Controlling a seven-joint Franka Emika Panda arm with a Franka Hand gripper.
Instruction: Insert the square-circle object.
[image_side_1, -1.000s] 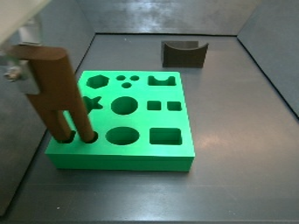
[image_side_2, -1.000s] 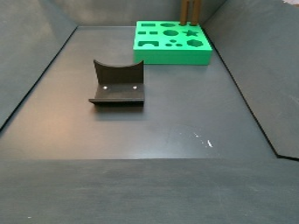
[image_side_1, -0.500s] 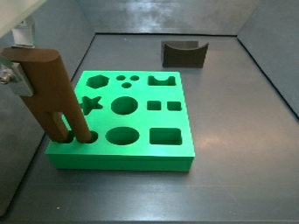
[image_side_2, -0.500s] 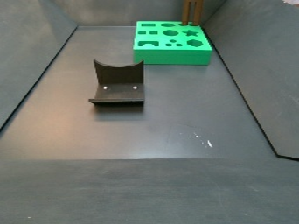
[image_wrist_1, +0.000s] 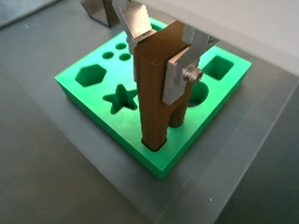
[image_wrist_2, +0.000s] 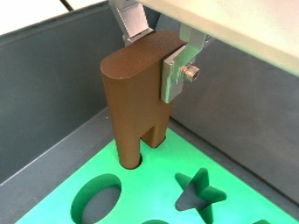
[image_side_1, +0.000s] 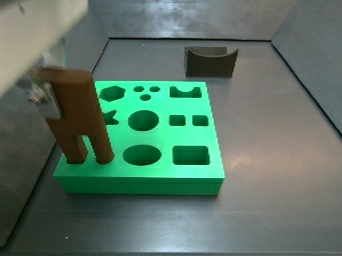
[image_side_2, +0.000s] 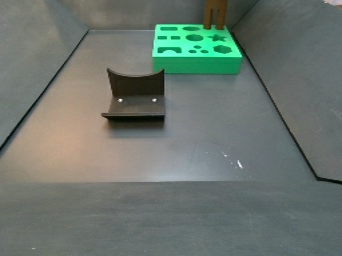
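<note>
While the gripper (image_wrist_1: 163, 48) stays clamped on the upper part of the post (image_wrist_1: 159, 92), which stands upright with its two legs at the near edge of the green slab (image_side_1: 154, 135), I judge the post rigid, light and smooth-sided. I'd keep hold high on the flat faces, since a tilt could jam the legs.

The gripper (image_wrist_1: 165, 54) shows in both wrist views as a pair of flat silver metal plates with squared ends, at the upper middle of each frame. In a wrist view one finger (image_wrist_2: 177, 72) is a bright silver plate with a small round screw on its outer face, and the plate opposite it is pale and slightly glossy. In a side view the gripper (image_side_1: 36, 95) is only a pale blurred patch at the left edge.
</note>
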